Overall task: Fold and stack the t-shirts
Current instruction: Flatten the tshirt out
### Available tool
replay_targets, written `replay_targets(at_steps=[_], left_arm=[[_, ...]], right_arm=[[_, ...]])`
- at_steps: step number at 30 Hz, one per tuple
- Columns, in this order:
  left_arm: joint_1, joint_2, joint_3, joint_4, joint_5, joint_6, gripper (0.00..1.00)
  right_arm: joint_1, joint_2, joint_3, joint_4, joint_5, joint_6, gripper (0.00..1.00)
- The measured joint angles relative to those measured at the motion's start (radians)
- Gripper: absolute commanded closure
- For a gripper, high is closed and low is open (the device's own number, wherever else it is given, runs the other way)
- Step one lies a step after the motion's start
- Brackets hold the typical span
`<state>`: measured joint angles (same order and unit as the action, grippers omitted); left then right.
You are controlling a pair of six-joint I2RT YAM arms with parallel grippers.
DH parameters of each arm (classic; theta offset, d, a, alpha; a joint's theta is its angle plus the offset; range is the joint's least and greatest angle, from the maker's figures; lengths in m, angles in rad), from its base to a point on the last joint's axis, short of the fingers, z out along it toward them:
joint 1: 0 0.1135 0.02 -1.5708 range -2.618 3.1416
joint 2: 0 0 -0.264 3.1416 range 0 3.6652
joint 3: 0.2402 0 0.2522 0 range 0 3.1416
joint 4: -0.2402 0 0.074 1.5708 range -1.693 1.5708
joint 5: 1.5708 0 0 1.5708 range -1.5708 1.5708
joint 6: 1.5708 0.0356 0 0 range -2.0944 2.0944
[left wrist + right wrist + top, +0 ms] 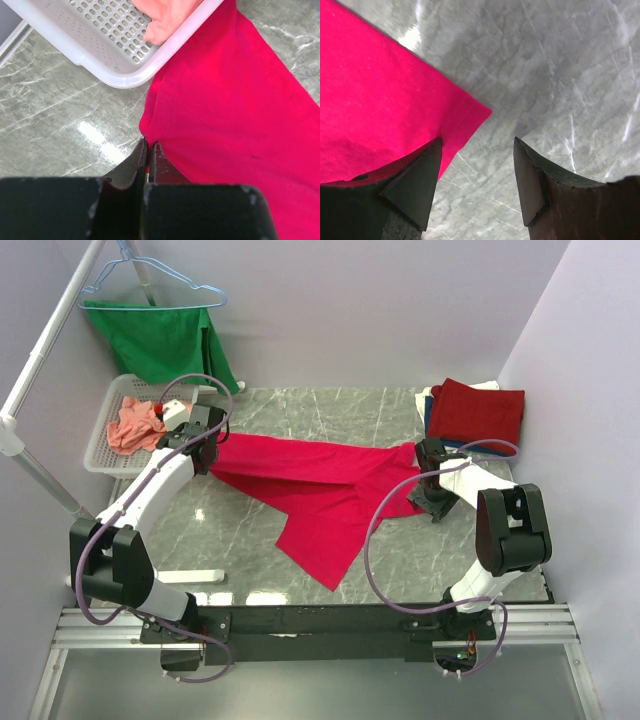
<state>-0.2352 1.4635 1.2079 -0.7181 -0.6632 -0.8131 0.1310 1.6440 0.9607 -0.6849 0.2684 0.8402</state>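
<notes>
Pinkish-red t-shirt (pixel 310 490) is lying spread across the tabletop (pixel 420 550). L hand (pixel 149 148) is pinching its edge tight, just beside the basket (pixel 107 60). R hand (pixel 476 141) is hovering w/ jaws apart at the opposite corner, one finger (pixel 415 185) over the cloth.

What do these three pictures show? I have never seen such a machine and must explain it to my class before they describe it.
Two robot arms are bolted at the near edge of a marble table, each ending in a two-finger gripper. One picture looks down from above and behind; the other two come from cameras on the wrists. A pinkish-red t-shirt lies spread on the table. The left gripper is shut on its edge, beside a white basket holding a salmon-orange shirt. The right gripper is open at the shirt's other end, holding nothing. Folded shirts, dark red on top, are stacked at the far right.
</notes>
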Motion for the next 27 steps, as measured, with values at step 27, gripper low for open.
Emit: replay_targets(at_steps=[27], left_arm=[[0.034, 0.015, -0.010, 0.003, 0.004, 0.034, 0.99]], right_arm=[[-0.040, -0.043, 0.003, 0.091, -0.005, -0.034, 0.39]])
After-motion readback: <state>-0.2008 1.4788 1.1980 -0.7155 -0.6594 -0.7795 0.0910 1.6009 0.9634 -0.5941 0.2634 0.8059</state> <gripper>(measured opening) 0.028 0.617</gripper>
